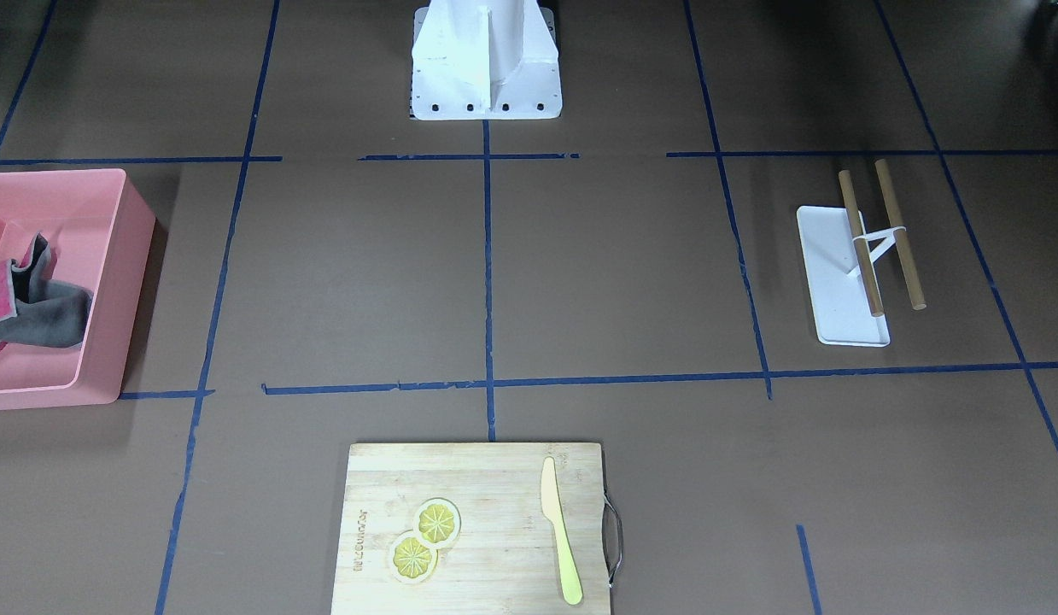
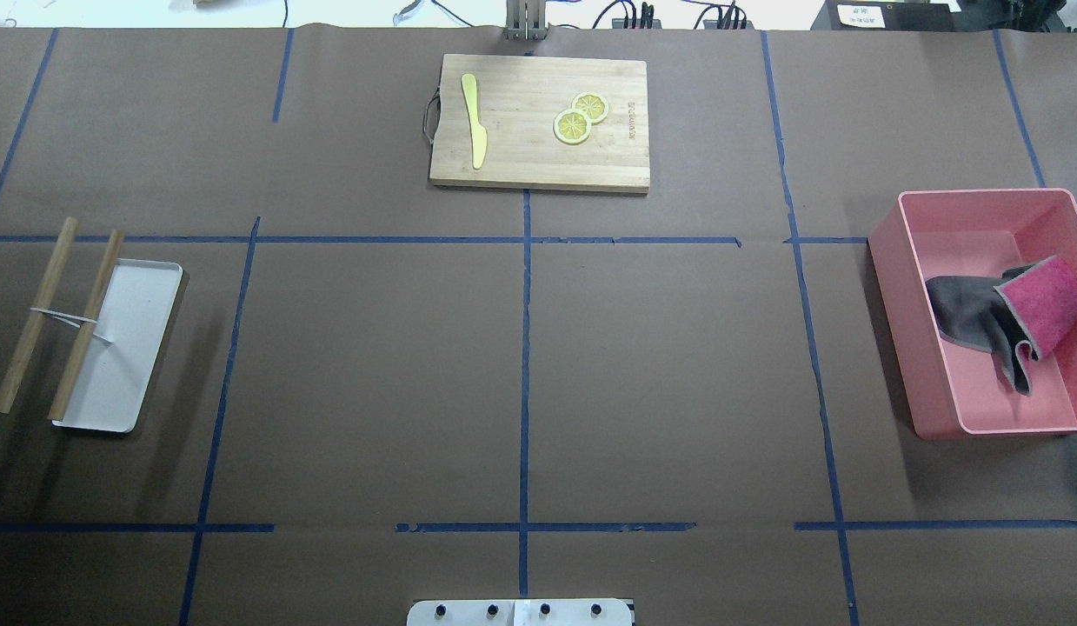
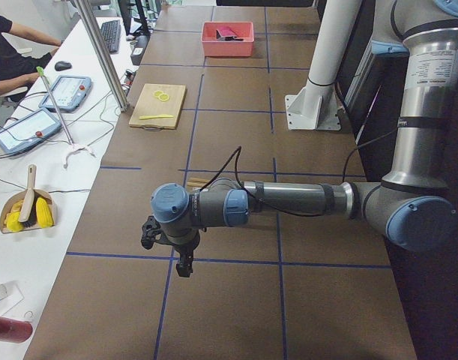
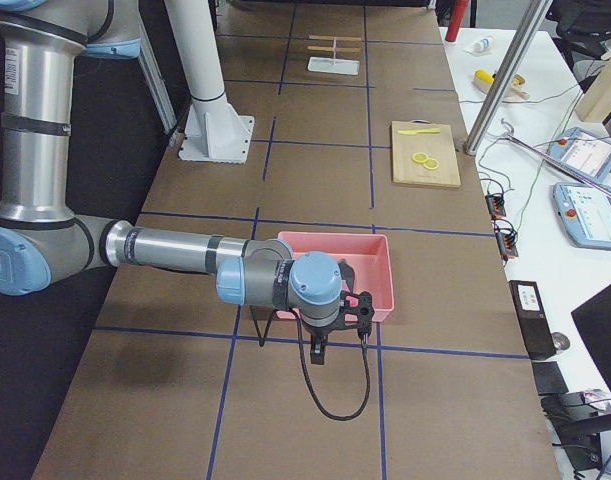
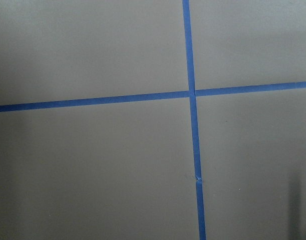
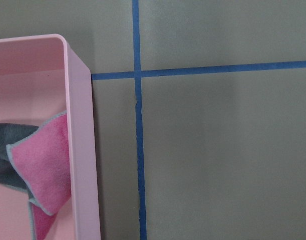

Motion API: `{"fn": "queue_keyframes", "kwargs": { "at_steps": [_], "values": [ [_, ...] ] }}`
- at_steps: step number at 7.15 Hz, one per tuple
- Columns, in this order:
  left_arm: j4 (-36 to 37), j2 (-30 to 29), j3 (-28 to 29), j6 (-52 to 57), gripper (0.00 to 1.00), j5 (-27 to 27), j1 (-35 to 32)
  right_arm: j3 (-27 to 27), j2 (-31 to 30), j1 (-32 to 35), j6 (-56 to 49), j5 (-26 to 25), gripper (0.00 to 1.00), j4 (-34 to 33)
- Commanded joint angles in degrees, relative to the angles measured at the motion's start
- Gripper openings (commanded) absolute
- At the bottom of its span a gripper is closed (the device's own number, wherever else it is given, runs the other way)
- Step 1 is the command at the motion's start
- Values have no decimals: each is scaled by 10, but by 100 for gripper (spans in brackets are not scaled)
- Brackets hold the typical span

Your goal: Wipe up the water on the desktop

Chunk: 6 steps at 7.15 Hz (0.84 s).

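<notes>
The desktop (image 2: 373, 374) is a matte dark-brown surface with blue tape lines; I see no water on it in any view. A pink and grey cloth (image 2: 1016, 317) lies crumpled in a pink bin (image 2: 890, 287) at the right, and it also shows in the right wrist view (image 6: 45, 165). My left gripper (image 3: 185, 264) hangs over a tape crossing (image 5: 193, 93) at the left end. My right gripper (image 4: 318, 352) hangs just outside the bin's near wall (image 4: 330, 300). Both show only in the side views, so I cannot tell whether they are open or shut.
A wooden cutting board (image 2: 512, 165) with a yellow knife (image 2: 475, 122) and two lemon slices (image 2: 573, 126) lies at the far middle. A white tray (image 2: 125, 348) with two wooden rods (image 2: 29, 317) sits at the left. The robot base (image 1: 486, 60) stands at the near edge.
</notes>
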Motion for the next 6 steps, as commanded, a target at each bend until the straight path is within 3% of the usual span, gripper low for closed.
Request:
{"fn": "queue_keyframes", "kwargs": {
  "at_steps": [1,6],
  "values": [
    [-1,-1,17,3,100,3,2,7,6,4,0,1,100,-24],
    [0,0,19,3,100,1,2,32,10,4,0,0,100,-53]
  ]
}}
